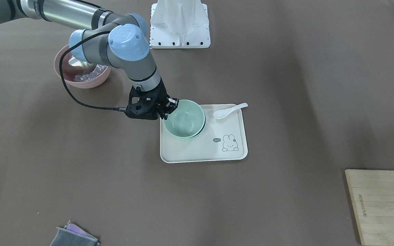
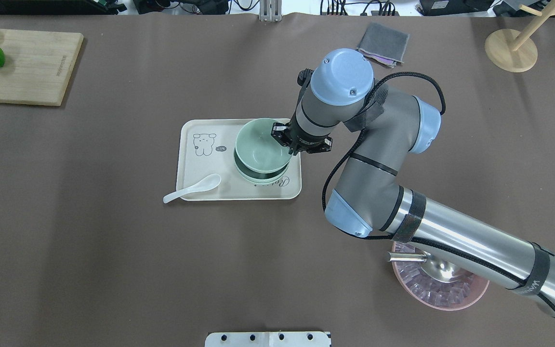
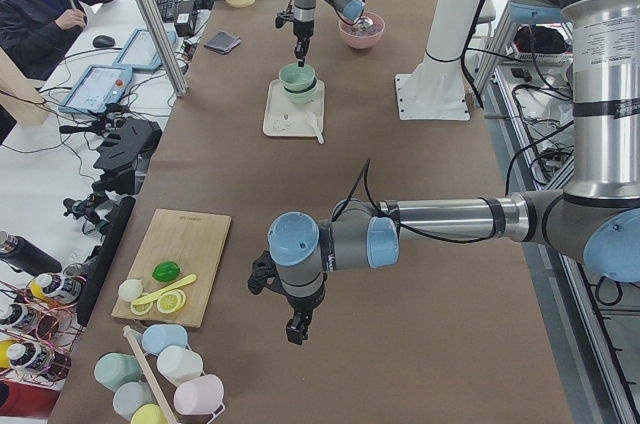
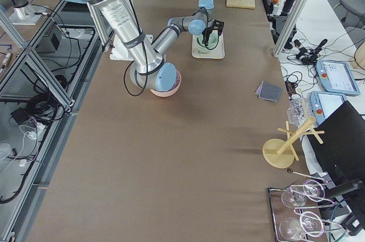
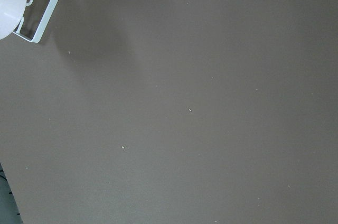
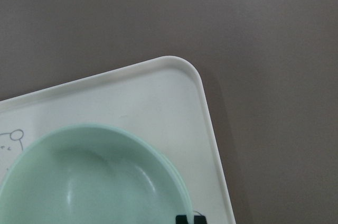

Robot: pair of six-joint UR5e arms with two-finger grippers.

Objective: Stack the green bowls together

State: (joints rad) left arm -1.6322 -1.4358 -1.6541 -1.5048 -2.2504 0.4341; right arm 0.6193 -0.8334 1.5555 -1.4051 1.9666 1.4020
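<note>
Right pincer (image 1: 169,107): clenched on the rim of the top green bowl (image 1: 185,119), on the side of the bowl nearest the arm; in the right wrist view both black fingertips show, cut off by the bottom edge.
Top green bowl: upright and empty, sitting over the lower green bowls (image 1: 198,134) and shifted a little off their centre.
Lower green bowls: on the tray (image 1: 200,153), showing only as thin crescents of rim under the top one; their number is hard to count.
Tray: cream, with a rabbit drawing, flat on the counter (image 1: 286,102); the bowls stand at its end nearer the right arm.
White spoon (image 1: 229,111): bowl end on the tray, handle sticking out over the tray's edge, apart from the bowls.
Left pincer (image 3: 297,330): seen only in the left side view, hanging over bare counter well apart from the tray; whether it is released or clenched, I cannot tell.
Pink bowl (image 1: 87,83): near the robot's edge of the counter, partly hidden under the right arm.
Metal scoop (image 2: 439,271): in the pink bowl, partly covered by the arm.
Cutting board (image 2: 27,67): at a far corner, cut off in the front view.
Grey cloth (image 2: 383,43): folded, near the far edge.
</note>
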